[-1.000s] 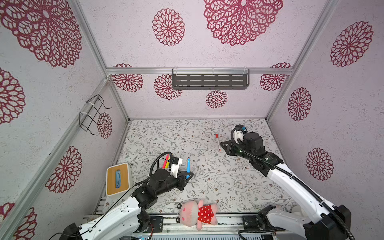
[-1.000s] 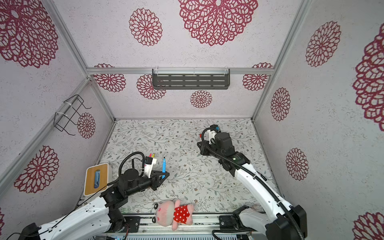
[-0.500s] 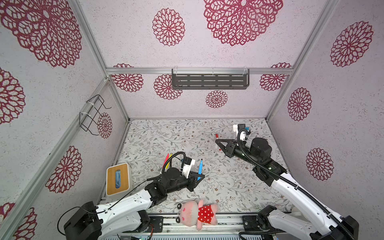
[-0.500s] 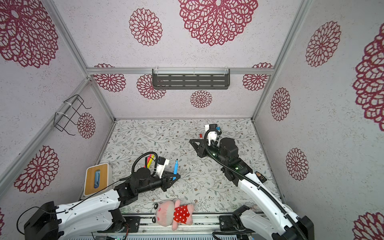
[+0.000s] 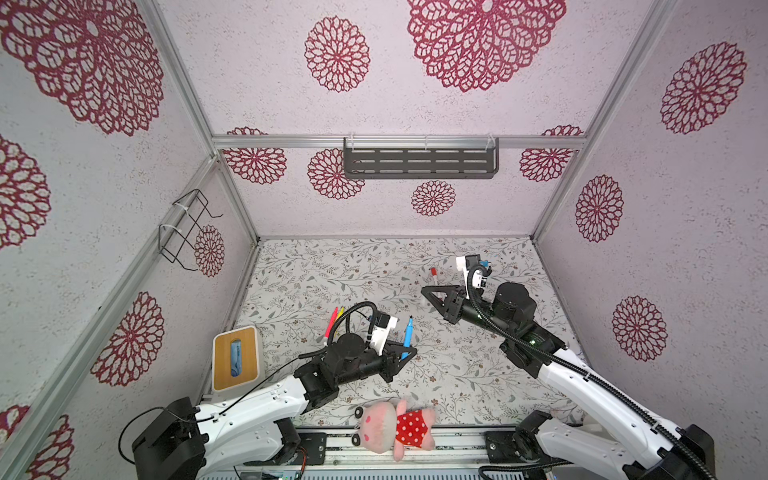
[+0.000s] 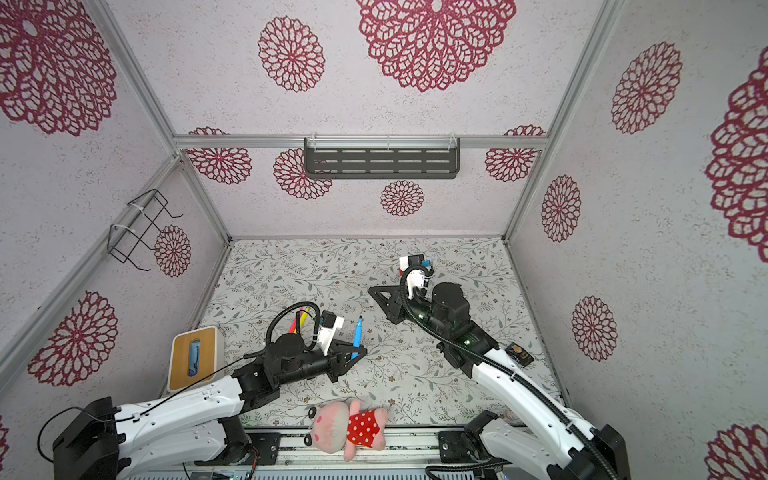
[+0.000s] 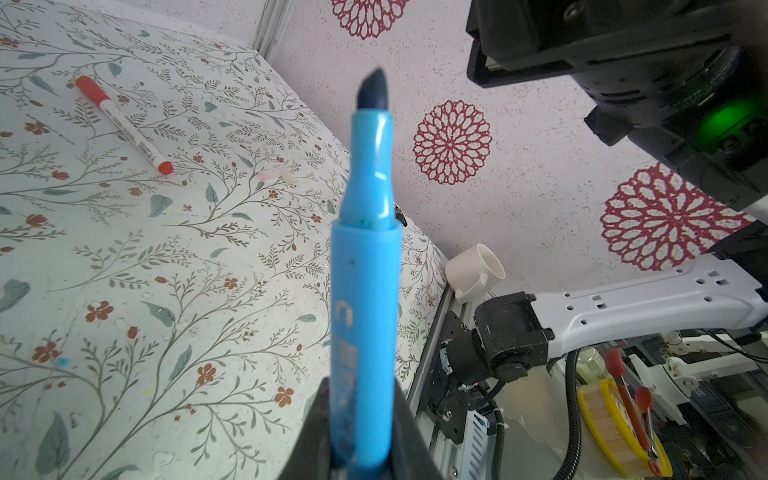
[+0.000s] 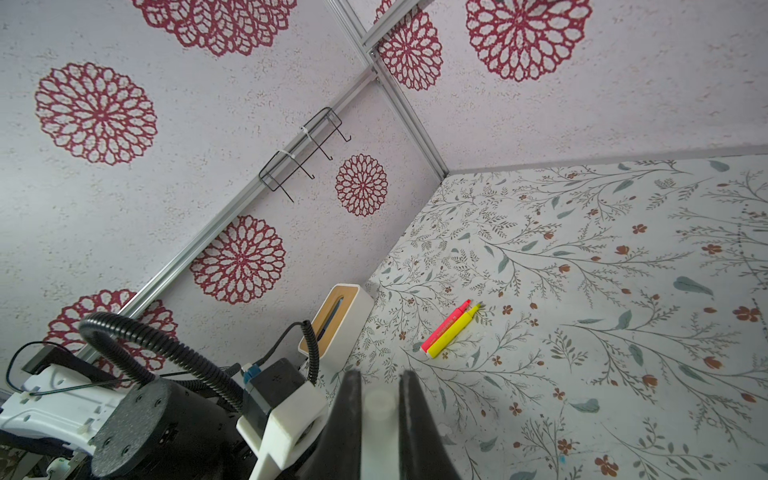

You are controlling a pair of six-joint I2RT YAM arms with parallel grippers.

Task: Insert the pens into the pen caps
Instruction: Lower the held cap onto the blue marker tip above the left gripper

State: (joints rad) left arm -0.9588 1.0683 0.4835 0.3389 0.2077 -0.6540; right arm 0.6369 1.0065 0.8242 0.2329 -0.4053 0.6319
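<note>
One white "C"-like mark shows on the blue pen (image 7: 365, 291); the print below it is blurred. The lettering on the white pen (image 7: 124, 124) and pink pen (image 8: 445, 326) is too small to read. The left fingers (image 7: 316, 428) are clamped on the blue pen, its uncapped tip up, over the near middle of the table (image 8: 623, 332). The right fingers (image 8: 347, 415) pinch a pale cap (image 8: 378, 415) farther right. The pink pen lies touching the yellow pen (image 8: 455, 331) at left; the white pen lies far.

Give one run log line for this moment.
left gripper shut on blue pen; right gripper shut on pale cap; pink pen, yellow pen on table
</note>
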